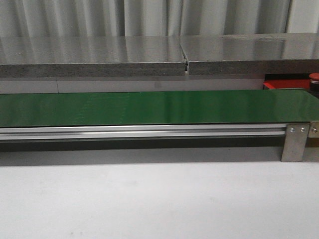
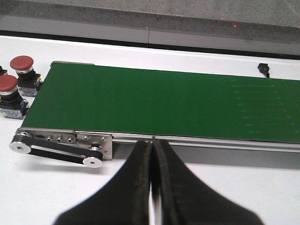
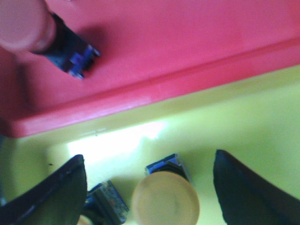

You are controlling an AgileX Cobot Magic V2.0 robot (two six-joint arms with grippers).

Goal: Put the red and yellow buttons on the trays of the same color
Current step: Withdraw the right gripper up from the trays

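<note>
1. Trays sit side by side in the right wrist view: the red tray (image 3: pixel 197 42) touches the yellow tray (image 3: pixel 262 117); its corner (image 1: pixel 285 84) shows behind the belt's right end in the front view.
2. Green belt (image 1: pixel 149 107) runs across the white table (image 1: pixel 149 199).
3. Left end effector (image 2: pixel 152 154) is clenched, fingers pressed together, near the belt's edge.
4. Right end effector (image 3: pixel 150 187) is released, fingers spread around a yellow button (image 3: pixel 165 199) standing in the yellow tray.
5. One red button (image 3: pixel 28 23) stands in the red tray; two red buttons (image 2: pixel 21 63) (image 2: pixel 7 86) stand just beside the belt's end.
</note>
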